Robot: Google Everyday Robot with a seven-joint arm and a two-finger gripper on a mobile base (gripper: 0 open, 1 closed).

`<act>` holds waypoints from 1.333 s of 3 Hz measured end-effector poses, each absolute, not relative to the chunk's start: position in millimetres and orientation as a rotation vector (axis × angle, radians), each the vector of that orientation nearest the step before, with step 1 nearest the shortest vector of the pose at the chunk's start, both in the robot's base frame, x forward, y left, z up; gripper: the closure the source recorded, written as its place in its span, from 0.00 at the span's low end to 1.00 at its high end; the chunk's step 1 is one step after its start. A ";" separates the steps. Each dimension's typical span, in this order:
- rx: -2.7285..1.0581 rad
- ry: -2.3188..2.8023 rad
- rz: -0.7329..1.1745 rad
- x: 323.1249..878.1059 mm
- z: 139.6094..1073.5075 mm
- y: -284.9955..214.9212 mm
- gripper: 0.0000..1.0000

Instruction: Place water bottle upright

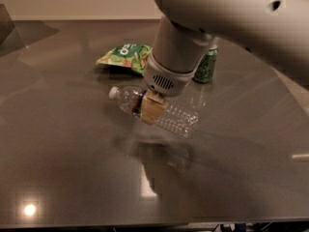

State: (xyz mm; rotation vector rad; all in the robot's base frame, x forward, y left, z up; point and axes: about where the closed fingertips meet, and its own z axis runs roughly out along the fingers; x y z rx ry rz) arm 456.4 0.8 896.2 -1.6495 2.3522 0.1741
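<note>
Dark, glossy table (58, 144) fills my view, with a lamp glare near the front left corner. From the upper right the arm reaches down, and the gripper (150, 110) sits just left of centre. Its tan fingers (153, 112) are clamped across the bottle (176, 120) at the label band. I see the bottle lying slanted, white cap up and to the left, clear ribbed base lower to the right. I cannot tell whether the base touches the table. Behind it lie a green bag (126, 56) and, further right, a green can (205, 67), partly hidden by the arm.
</note>
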 end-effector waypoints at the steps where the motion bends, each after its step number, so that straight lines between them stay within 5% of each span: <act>1: -1.609 2.192 0.366 466.7 923.4 -4.0 1.00; 4: -1.427 1.689 0.763 469.3 959.7 -21.4 1.00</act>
